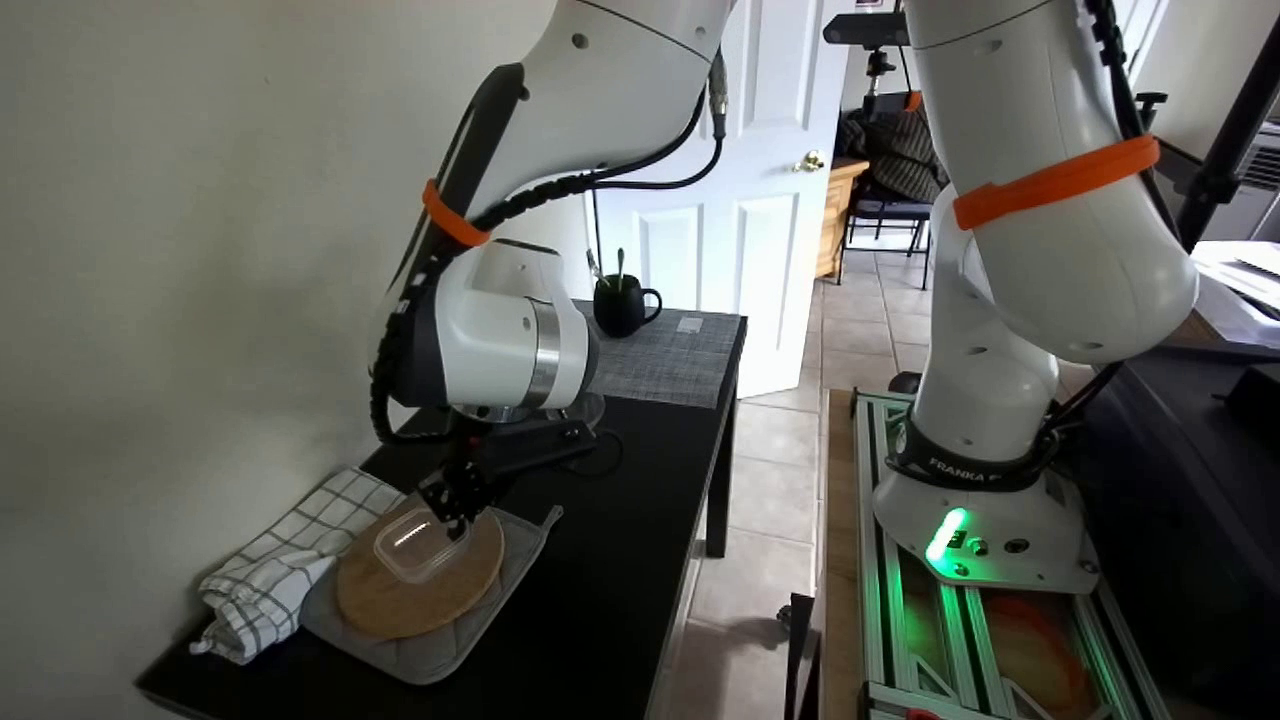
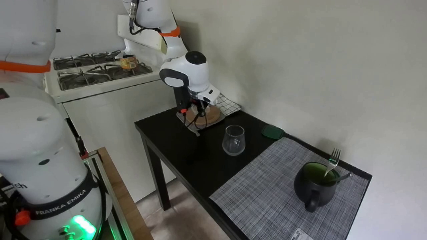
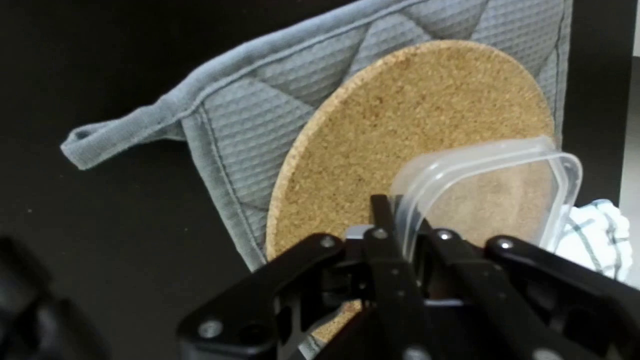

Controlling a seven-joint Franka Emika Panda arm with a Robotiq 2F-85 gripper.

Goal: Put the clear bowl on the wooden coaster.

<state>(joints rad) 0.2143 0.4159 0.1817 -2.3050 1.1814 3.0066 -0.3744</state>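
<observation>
Wrist view: end effector (image 3: 400, 217) closed down to a narrow gap, fingers (image 3: 382, 212) pinching one wall of the clear bowl (image 3: 492, 195). Bowl is over the wooden coaster (image 3: 360, 150); cannot tell whether it touches. Coaster lies on a grey mat (image 3: 245, 132) on the black bench (image 1: 600, 550). Wrist view has a bowl corner projecting past the coaster's rim; in an exterior view the bowl (image 1: 415, 548) appears inside that rim. Dark mug (image 2: 308, 190): both exterior views. Green pad (image 2: 273, 132) and stove (image 2: 120, 100): only in an exterior view.
</observation>
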